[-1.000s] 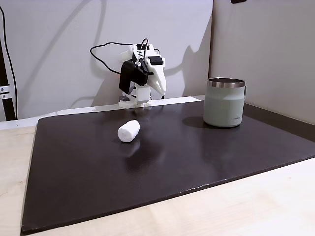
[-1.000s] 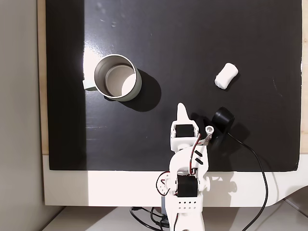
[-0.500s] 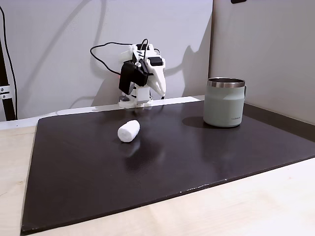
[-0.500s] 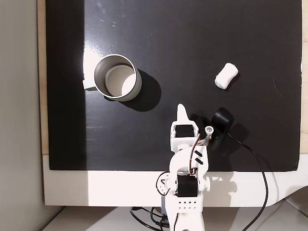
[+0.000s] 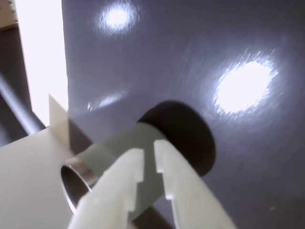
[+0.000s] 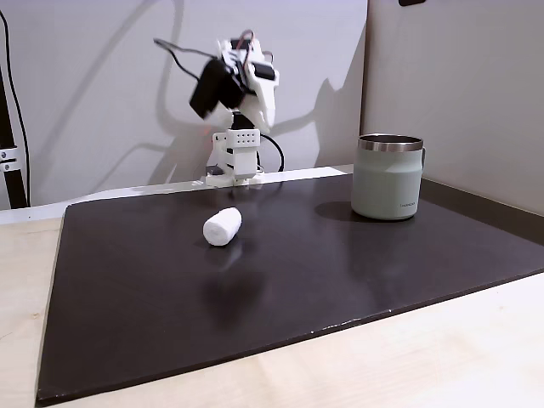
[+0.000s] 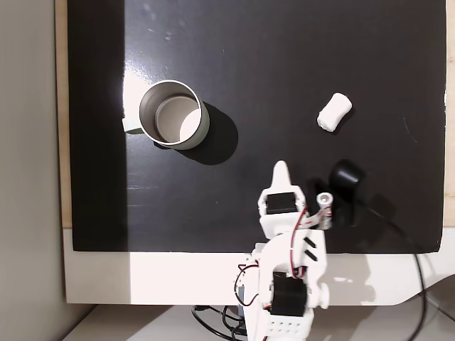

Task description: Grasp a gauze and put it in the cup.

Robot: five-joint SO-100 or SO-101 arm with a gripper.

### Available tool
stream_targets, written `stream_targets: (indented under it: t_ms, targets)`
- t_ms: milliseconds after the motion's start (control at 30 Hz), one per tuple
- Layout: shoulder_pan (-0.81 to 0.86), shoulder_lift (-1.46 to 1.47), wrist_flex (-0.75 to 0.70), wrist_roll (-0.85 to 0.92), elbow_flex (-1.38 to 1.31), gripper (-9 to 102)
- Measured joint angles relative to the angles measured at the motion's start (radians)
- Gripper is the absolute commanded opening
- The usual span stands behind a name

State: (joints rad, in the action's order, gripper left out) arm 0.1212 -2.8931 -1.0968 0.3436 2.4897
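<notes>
With the gripper (image 5: 149, 164) raised, its jaws nearly closed and empty, it should open wide and descend squarely over the gauze (image 7: 334, 112) lying on the dark counter (image 7: 284, 57), well apart from the cup (image 7: 174, 115).

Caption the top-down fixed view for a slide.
Arm's gripper poised between cup and gauze on dark mat.

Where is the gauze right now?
The gauze lies on the black mat, at upper right in the fixed view from above, apart from the cup at left and ahead of the hand.
</notes>
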Motion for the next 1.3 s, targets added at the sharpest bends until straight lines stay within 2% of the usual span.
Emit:
stream_targets:
  t_ms: [333,667,967,1300]
  targets:
    - [0.153,0.417,-0.144,0.451,-0.417,24]
    - [0.322,0.871,-0.261,0.798,-0.684,32]
    - [0.359,1.324,-0.368,0.859,-1.009,34]
    - [0.359,1.68,-0.379,0.859,-1.272,34]
